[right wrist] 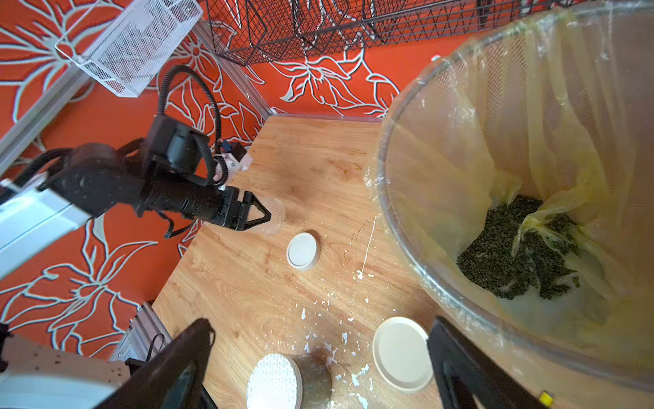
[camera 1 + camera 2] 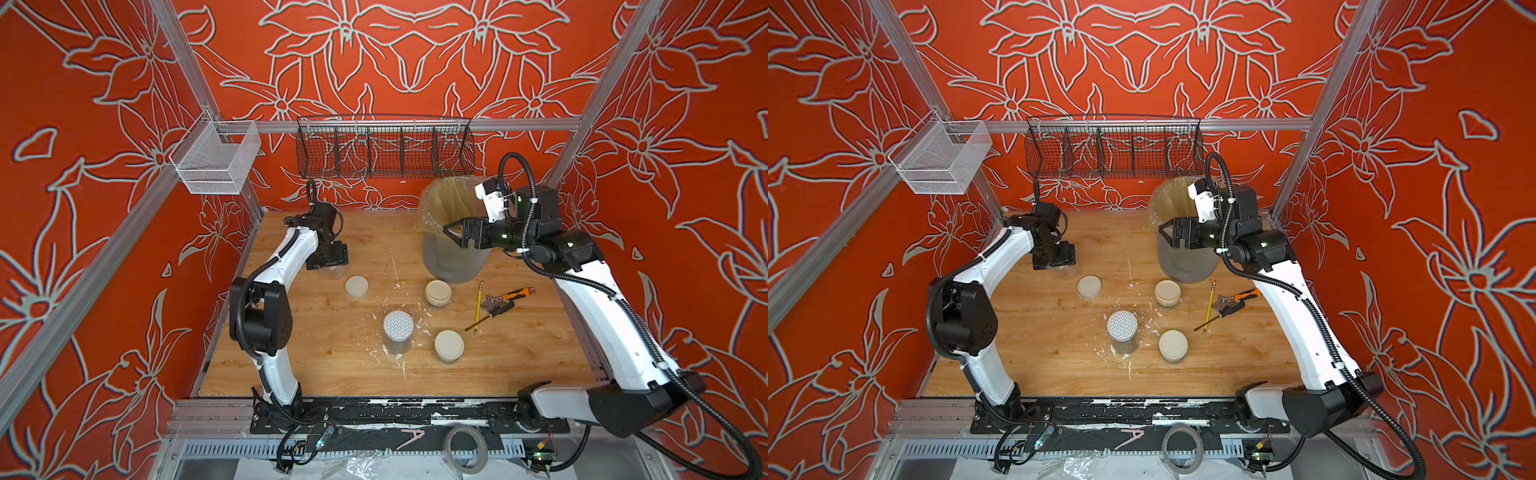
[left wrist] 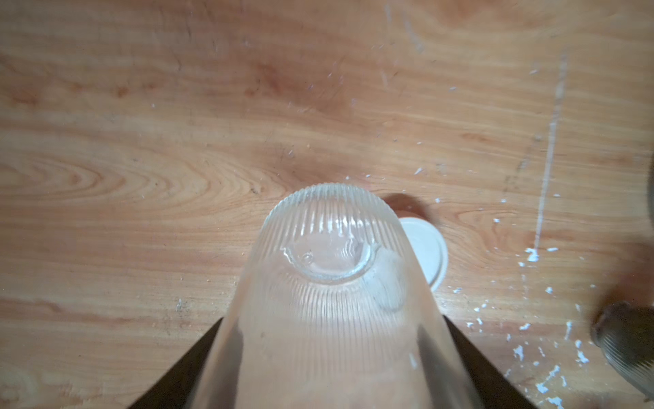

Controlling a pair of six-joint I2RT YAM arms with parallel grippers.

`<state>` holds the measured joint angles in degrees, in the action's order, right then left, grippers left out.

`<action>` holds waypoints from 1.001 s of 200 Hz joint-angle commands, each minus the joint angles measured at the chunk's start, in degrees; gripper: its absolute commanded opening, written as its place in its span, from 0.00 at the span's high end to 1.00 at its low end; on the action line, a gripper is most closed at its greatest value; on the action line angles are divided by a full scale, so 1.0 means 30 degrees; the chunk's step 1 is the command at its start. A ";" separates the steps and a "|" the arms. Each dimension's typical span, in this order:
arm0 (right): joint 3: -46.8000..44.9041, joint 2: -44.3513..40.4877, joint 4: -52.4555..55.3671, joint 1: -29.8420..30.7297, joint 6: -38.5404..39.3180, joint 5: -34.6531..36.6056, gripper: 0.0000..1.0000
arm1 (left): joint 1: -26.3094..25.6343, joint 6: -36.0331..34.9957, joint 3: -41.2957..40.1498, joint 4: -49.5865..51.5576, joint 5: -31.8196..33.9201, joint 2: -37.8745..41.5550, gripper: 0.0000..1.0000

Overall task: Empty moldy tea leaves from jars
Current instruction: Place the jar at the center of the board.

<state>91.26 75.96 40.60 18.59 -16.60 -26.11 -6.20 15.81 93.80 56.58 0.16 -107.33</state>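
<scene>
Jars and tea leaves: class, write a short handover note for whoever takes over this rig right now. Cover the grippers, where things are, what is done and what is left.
Left gripper: shut on an empty clear jar, upright at the table's back left. Its loose lid lies beside it.
Right gripper: open, empty, by the bin rim.
Done: tea leaves lie in the bin liner, and the held jar is empty.
Left: the dotted-lid jar and two cream-lid jars stand lidded mid-table. Open each and tip it into the bin.
</scene>
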 commanded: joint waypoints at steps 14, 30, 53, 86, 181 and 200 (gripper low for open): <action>0.0112 -0.0239 0.0358 0.0412 0.0732 0.0375 0.03 | 0.0421 0.0785 0.1619 0.1805 0.0322 -0.1688 0.92; 0.0077 -0.0271 0.0382 0.0566 0.0783 0.0436 0.03 | 0.0505 0.0635 0.2313 0.2401 0.0160 -0.2790 0.92; 0.0077 -0.0373 0.0441 0.0714 0.0826 0.0618 0.03 | 0.0638 0.0449 0.3584 0.3435 -0.0047 -0.4383 0.91; -0.0031 -0.0571 0.0484 0.0798 0.0852 0.0737 0.03 | 0.0703 0.0182 0.4172 0.3504 -0.0085 -0.5524 0.81; -0.0011 -0.1020 0.0613 0.1036 0.0756 0.0879 0.03 | 0.0720 -0.0100 0.3730 0.2679 -0.0443 -0.4679 0.02; 0.0001 -0.1096 0.0587 0.1069 0.0700 0.1057 0.03 | 0.0726 -0.0036 0.3691 0.2683 -0.0332 -0.3897 0.02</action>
<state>91.22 74.41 41.58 21.39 -15.25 -24.21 -4.43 15.70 105.41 63.81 -0.71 -122.74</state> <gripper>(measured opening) 0.973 0.982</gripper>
